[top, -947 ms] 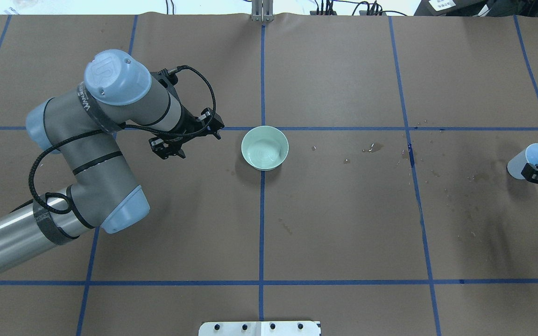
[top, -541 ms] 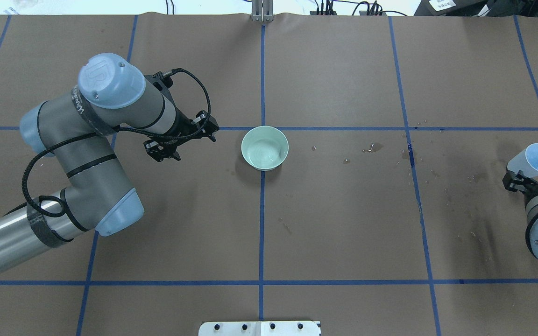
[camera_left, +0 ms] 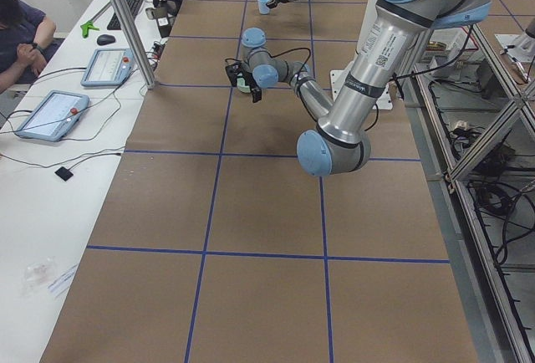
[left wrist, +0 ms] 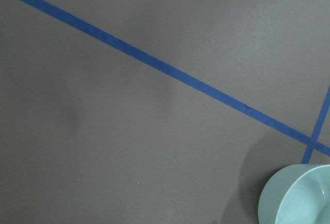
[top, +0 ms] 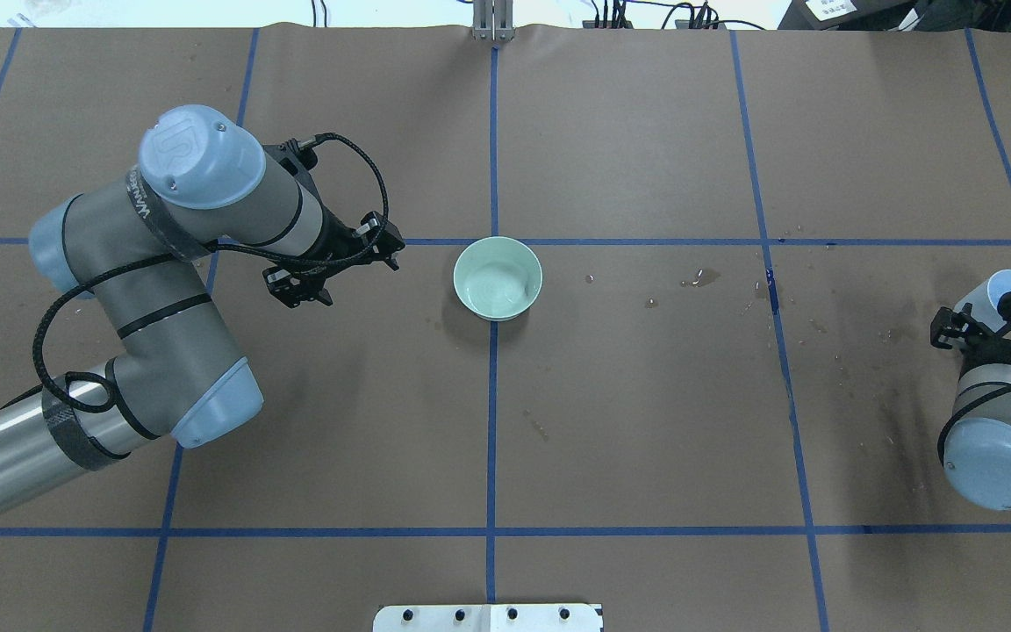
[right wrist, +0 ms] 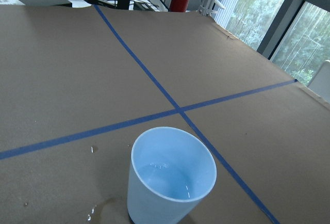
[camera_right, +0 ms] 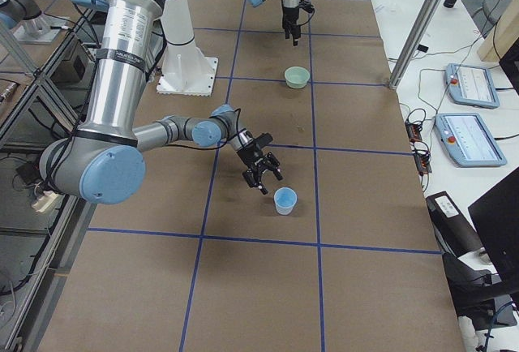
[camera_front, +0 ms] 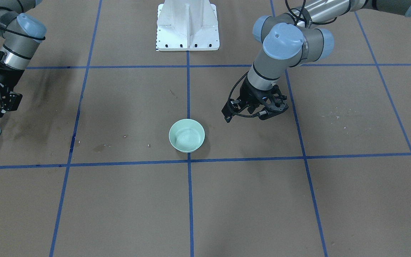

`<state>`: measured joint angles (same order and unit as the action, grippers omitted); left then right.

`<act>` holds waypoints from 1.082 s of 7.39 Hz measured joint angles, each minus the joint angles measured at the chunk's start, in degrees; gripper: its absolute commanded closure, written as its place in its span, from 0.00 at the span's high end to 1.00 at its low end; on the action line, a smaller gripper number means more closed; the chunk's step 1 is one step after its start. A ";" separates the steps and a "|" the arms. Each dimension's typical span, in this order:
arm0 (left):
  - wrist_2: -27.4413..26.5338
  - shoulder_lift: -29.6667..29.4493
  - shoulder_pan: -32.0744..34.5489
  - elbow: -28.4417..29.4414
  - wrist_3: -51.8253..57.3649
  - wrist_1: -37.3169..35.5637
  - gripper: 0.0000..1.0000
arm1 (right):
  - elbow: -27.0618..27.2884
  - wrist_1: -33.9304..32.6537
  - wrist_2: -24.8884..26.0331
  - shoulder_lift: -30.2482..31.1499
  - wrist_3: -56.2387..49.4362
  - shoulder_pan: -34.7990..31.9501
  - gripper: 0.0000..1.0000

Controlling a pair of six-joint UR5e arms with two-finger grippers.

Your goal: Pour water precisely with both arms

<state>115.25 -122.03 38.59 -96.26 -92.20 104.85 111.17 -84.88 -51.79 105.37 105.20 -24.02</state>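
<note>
Water (top: 497,294) in the cup, both hands empty

From above, the green bowl stands in the middle of the table (top: 646,439) with no water poured into it yet. The left gripper (top: 339,268) hangs just to its left, fingers apart, holding nothing. Far to the right, the blue cup (top: 1010,288) stands up straight. The right gripper (top: 986,321) is just beside it on the near side, fingers apart. Small wet spots (top: 700,279) lie between bowl and cup.

From the front, a gap shows between the right gripper and the cup.

From the right side, the same gap shows, and the cup is not tipped.

The right wrist camera looks into the cup, where a little water lies at the bottom. The left wrist camera shows only the bowl's edge in one corner.

I think the pour has not begun. To start well, the right gripper should close in on the cup slowly to grasp it, so no finger bumps the cup and spills.
</note>
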 measured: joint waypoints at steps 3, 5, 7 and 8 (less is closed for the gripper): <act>-0.01 0.11 0.00 -0.05 0.00 0.00 1.00 | -5.06 -0.12 3.70 -3.15 1.81 0.34 0.97; 0.03 0.12 0.00 -0.03 0.02 0.00 1.00 | -6.70 -0.18 4.55 -4.22 2.91 0.37 0.97; 0.02 0.11 0.00 0.12 0.04 0.00 1.00 | -7.93 -0.19 4.72 -4.36 4.79 0.38 0.97; -0.01 0.07 0.00 0.24 0.06 0.00 1.00 | -8.29 -0.19 4.70 -4.36 5.35 0.38 0.97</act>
<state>115.25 -121.96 38.58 -96.02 -92.13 104.85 102.88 -85.08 -47.09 101.01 110.55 -23.64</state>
